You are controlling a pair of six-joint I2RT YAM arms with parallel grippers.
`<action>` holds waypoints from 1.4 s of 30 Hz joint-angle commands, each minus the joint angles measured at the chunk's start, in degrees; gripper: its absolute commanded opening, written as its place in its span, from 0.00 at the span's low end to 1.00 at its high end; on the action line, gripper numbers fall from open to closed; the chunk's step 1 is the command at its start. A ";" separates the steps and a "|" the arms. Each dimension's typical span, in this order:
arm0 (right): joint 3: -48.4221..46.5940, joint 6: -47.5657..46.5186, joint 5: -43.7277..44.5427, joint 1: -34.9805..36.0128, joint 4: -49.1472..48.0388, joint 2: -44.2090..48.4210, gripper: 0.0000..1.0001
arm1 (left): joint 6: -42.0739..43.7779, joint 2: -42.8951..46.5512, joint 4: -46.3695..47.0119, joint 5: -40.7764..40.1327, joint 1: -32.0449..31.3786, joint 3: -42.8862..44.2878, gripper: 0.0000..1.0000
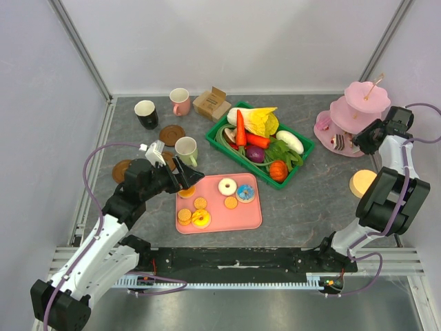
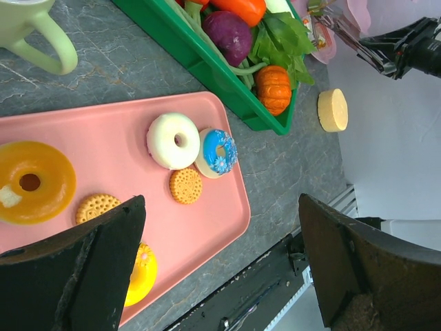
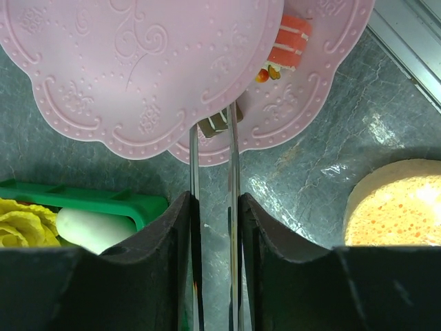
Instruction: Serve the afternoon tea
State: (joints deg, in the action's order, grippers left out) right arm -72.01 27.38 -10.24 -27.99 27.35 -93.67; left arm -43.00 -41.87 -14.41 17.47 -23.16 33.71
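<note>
While the left gripper [image 1: 182, 177] hangs over the left end of the pink tray [image 1: 251, 217], its fingers are spread wide with nothing between them.

Upper left of the top view: black mug [image 1: 145, 114], pink mug [image 1: 180, 101], cardboard box [image 1: 211, 103] just beside the pink one. Pale-green mug [image 1: 186, 149] stands nearer the tray. One brown coaster [image 1: 172, 133] lies between the mugs. A second coaster [image 1: 122, 170] lies at far left, partly hidden by the arm.

Centre, on the tray:
- orange donut [image 2: 31, 183] below the gripper
- yellow donut [image 1: 200, 218]
- white donut [image 1: 227, 186] touching blue donut [image 1: 245, 193]
- round biscuits [image 1: 200, 203] among them

Right of centre: green basket [image 2: 200, 62] of toy vegetables.

Upper right: pink tiered stand [image 1: 355, 114], with a red striped cake slice [image 3: 289, 41] on its lower tier. Right gripper [image 3: 213, 200] is pressed onto metal tongs [image 3: 233, 158]. The tong tips flank a small brown cake slice [image 3: 215, 124] on the lower tier, under the upper tier's rim. Cannot tell whether they pinch it.

Lower right of the stand: yellow sponge disc [image 1: 363, 183] on the table.
</note>
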 commanded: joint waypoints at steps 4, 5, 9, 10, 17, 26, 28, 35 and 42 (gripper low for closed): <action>-1.12 -0.30 0.57 -0.31 -1.25 1.65 0.45 | -1.47 0.91 1.23 -0.25 0.22 0.30 0.97; -1.12 -0.39 0.66 -0.23 -1.16 1.65 0.46 | -1.47 0.82 1.23 -0.25 0.22 0.30 0.98; -1.38 -0.66 1.80 -0.31 -0.99 2.08 0.46 | -1.47 0.91 1.23 -0.25 0.30 0.30 0.97; -1.38 -0.66 2.15 -0.31 -0.90 2.26 0.47 | -1.47 0.82 1.23 -0.25 0.22 0.30 0.97; -0.42 -0.48 8.04 -0.31 -1.16 5.24 0.47 | -1.47 0.74 1.32 -0.25 0.22 0.21 0.97; 1.25 -1.01 9.01 -0.58 -1.43 7.97 0.47 | -1.47 0.65 1.23 0.01 0.04 0.21 0.98; 1.95 -1.10 8.75 -0.58 -1.60 8.76 0.47 | -1.47 0.65 1.23 0.02 0.04 0.21 0.98; 5.73 -0.22 7.52 -0.58 -2.30 13.85 0.47 | -1.56 0.65 1.32 0.54 0.13 0.12 0.98; 9.68 1.10 5.67 -0.58 -1.87 19.57 0.46 | -1.56 0.74 1.41 0.63 0.04 0.04 0.97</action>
State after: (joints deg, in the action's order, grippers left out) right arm -64.49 27.44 -3.20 -28.16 27.22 -78.19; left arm -43.03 -41.63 -14.41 17.52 -23.16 33.71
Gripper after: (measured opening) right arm 0.464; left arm 0.975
